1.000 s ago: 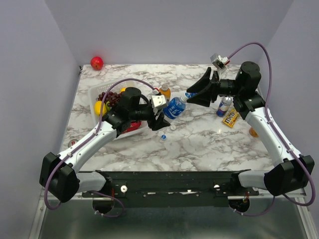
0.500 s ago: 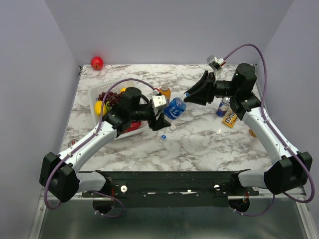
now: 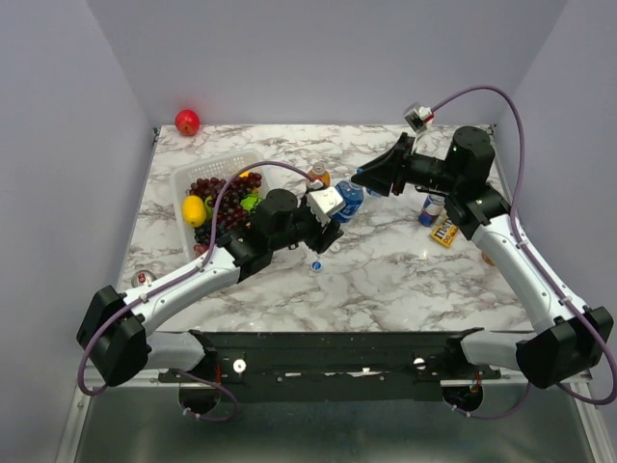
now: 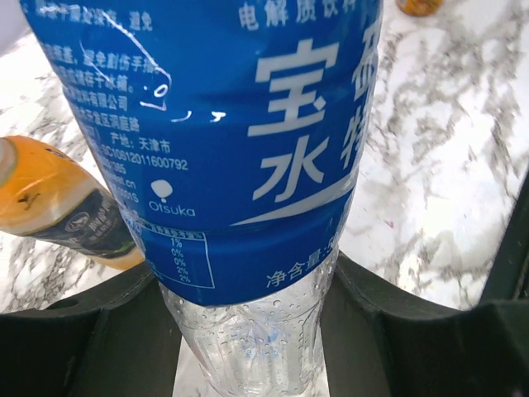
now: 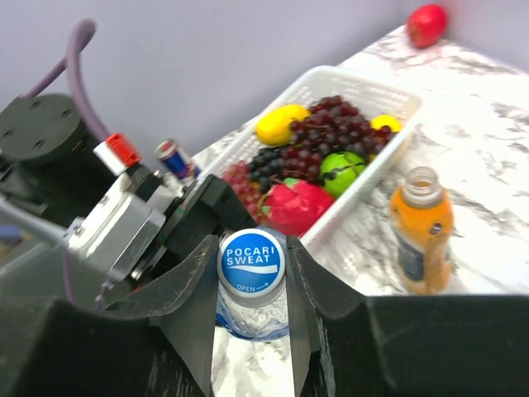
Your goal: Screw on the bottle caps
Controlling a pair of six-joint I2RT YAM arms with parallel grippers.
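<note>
We clamp the tilted bottle (image 4: pixel 207 124) in the left gripper (image 4: pixel 252 318), neck aimed into the right gripper (image 5: pixel 252 288) pinching its cap (image 5: pixel 251 260).

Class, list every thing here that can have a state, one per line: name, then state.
left claw: shut on blue-label bottle
right claw: shut on blue cap
blue-label bottle: tilted, blue cap on its mouth
orange bottle: upright, uncapped
loose cap: lying on table
</note>
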